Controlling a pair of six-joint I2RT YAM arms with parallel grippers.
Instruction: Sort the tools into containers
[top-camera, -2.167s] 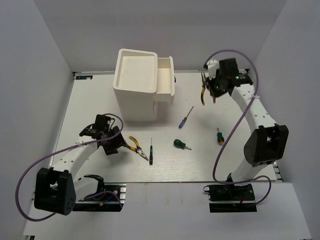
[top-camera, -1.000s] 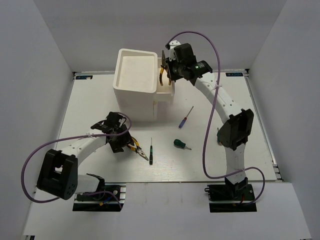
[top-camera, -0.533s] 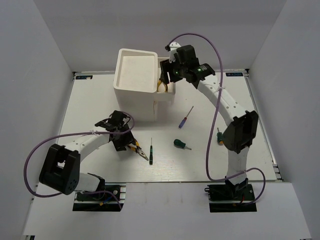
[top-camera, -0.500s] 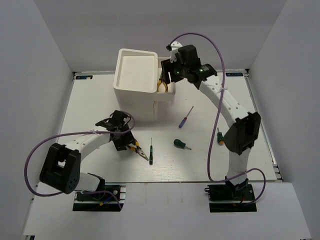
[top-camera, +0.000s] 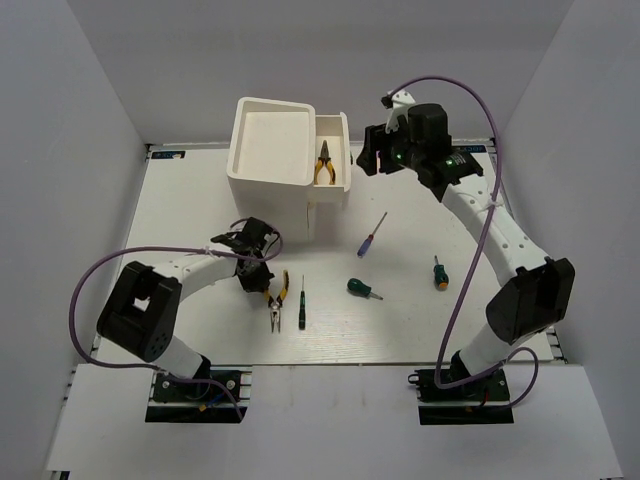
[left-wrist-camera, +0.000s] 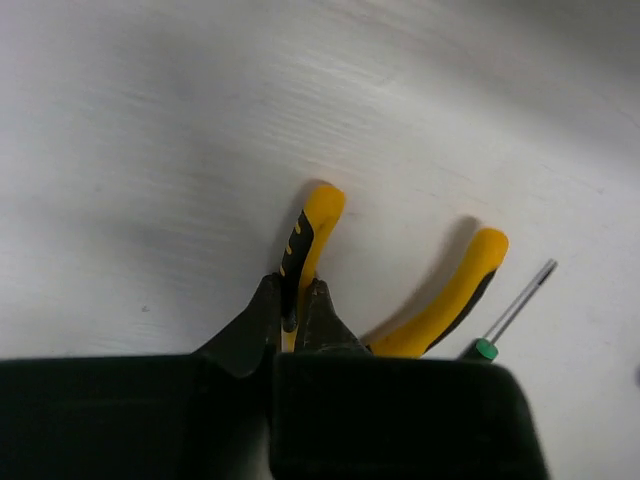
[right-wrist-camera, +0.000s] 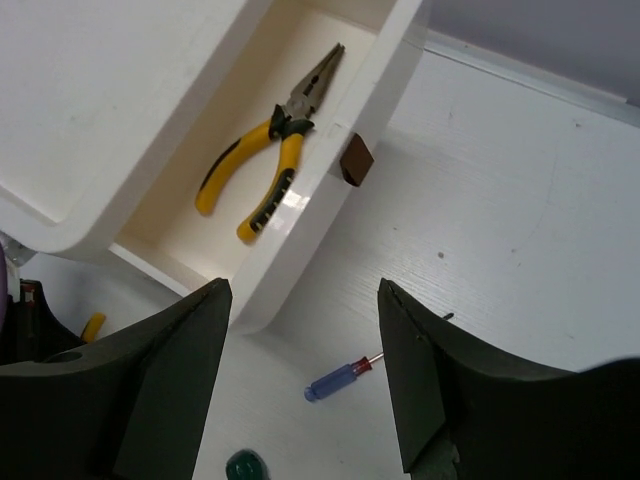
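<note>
Our left tool (left-wrist-camera: 292, 302) is pinched shut on one handle of the pliers (top-camera: 277, 308) lying on the bench (top-camera: 180, 200). Other pliers (top-camera: 323, 160) lie in the open drawer (right-wrist-camera: 320, 230). Our right tool (top-camera: 371, 159) hangs wide open, empty, beside that drawer.

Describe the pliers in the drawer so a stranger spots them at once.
Find the tall white cabinet at the table's far side; one drawer stands pulled out to its right. The yellow-and-black-handled pliers lie alone inside that drawer. The matching pair is out on the table, one handle pinched in the left claw.
</note>
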